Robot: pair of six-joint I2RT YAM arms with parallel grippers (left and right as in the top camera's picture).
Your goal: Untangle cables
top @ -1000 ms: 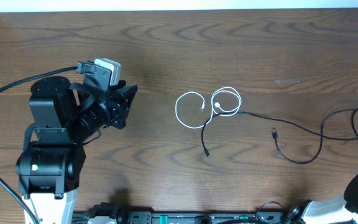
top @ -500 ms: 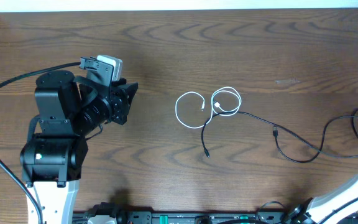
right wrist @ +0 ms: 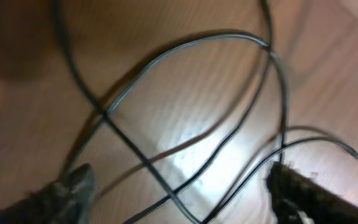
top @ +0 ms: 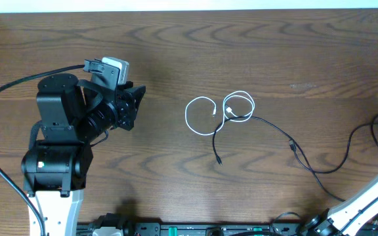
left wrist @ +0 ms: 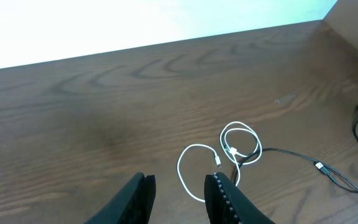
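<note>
Overhead view, and the left arm sits over the left part of the tabletop, its left gripper aimed toward the middle. The tangle lies just right of centre: the white cable curls into two loops side by side, the smaller one on the right, and there a long black cable meets it. It is too fine to tell how the two are wound together. A short black tail drops from the loops toward the near edge, while the long strand runs right, past a small plug, dips, then climbs off toward the right edge. The right arm comes in at the near right corner, its tool beyond that picture. From the left wrist, the left gripper has its jaws apart, nothing between them, hovering short of the white cable, with the long black cable trailing away to the right. The right wrist view is blurred. Even so, the right gripper shows its fingers spread wide, gripping nothing, above several black strands crossing one another on the wood by the right edge.
</note>
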